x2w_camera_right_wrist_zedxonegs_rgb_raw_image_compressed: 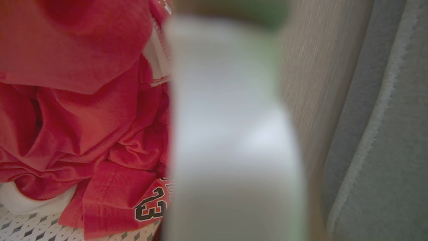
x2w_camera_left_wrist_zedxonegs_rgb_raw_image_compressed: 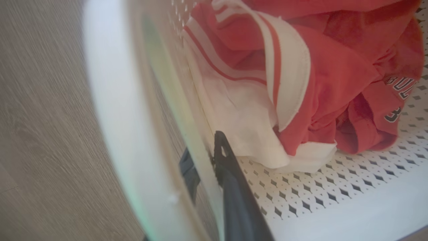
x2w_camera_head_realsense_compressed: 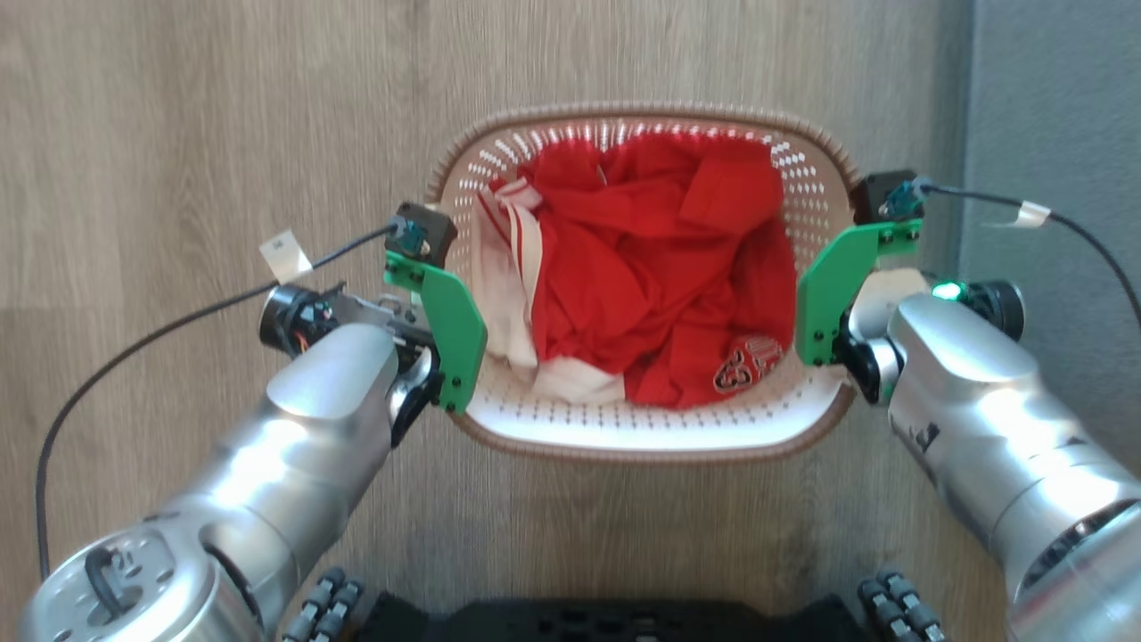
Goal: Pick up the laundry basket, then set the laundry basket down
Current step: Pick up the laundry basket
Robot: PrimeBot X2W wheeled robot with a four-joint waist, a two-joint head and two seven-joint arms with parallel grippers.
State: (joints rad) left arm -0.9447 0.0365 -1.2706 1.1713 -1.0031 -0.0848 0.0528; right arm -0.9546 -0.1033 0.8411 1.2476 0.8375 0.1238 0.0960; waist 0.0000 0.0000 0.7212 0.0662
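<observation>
One laundry basket (x2w_camera_head_realsense_compressed: pixel 642 439), red shirt (x2w_camera_head_realsense_compressed: pixel 660 276) reading "23"; left gripper (x2w_camera_left_wrist_zedxonegs_rgb_raw_image_compressed: pixel 204 153) pinches its wall, right gripper (x2w_camera_head_realsense_compressed: pixel 838 339) fingers hidden, can't tell.

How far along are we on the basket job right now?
Done: left gripper clamped across the laundry basket wall; right gripper at the opposite rim, its grip hidden. In hand: the lift, though whether it has cleared the floor is unclear. Remaining: setting it down.

Open floor (x2w_camera_head_realsense_compressed: pixel 178 107) lies left of and beyond the basket (x2w_camera_head_realsense_compressed: pixel 642 450). Clothes (x2w_camera_head_realsense_compressed: pixel 660 267) crowd its inside, leaving a bare strip along the near wall. The left arm (x2w_camera_head_realsense_compressed: pixel 294 419) and right arm (x2w_camera_head_realsense_compressed: pixel 972 383) block its sides. Grey fabric (x2w_camera_head_realsense_compressed: pixel 1052 107) hems the right, and the base (x2w_camera_head_realsense_compressed: pixel 606 620) the near side.
</observation>
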